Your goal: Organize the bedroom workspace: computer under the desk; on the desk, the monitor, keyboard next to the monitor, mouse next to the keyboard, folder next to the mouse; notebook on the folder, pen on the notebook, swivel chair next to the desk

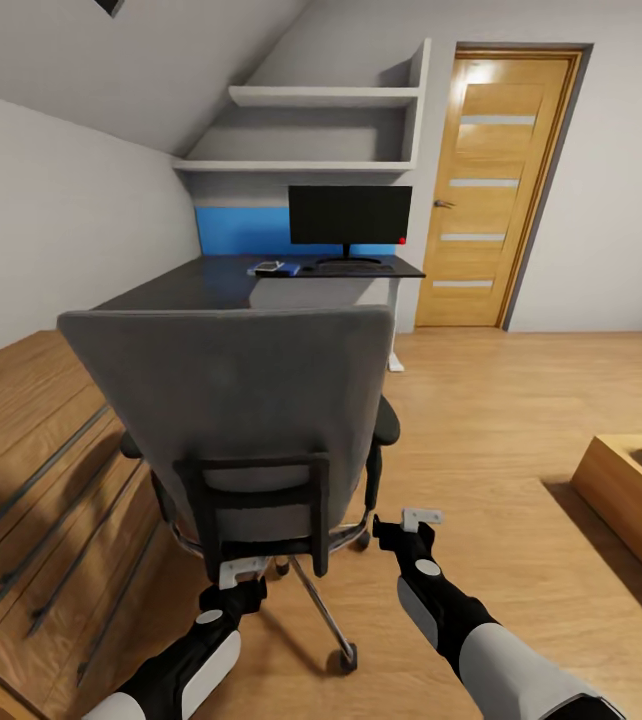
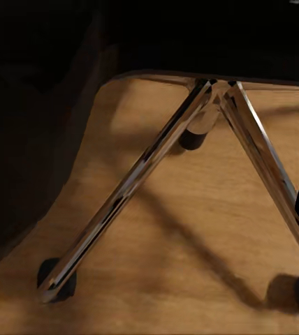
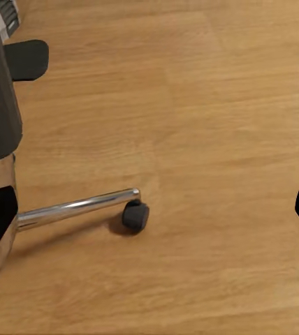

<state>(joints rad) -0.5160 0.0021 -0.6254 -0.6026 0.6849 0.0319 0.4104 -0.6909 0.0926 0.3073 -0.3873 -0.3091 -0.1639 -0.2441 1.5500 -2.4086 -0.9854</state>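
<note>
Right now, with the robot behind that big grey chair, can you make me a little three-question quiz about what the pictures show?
1. True or false: the black flat monitor stands on the dark desk.
2. What does the grey swivel chair show the robot? A) its backrest B) its seat front C) its underside
3. Fill in: the chrome chair legs end in small black ____ on the wooden floor.

Key: 1 true. 2 A. 3 wheels; one black caster wheel shows in the right wrist view.
</note>
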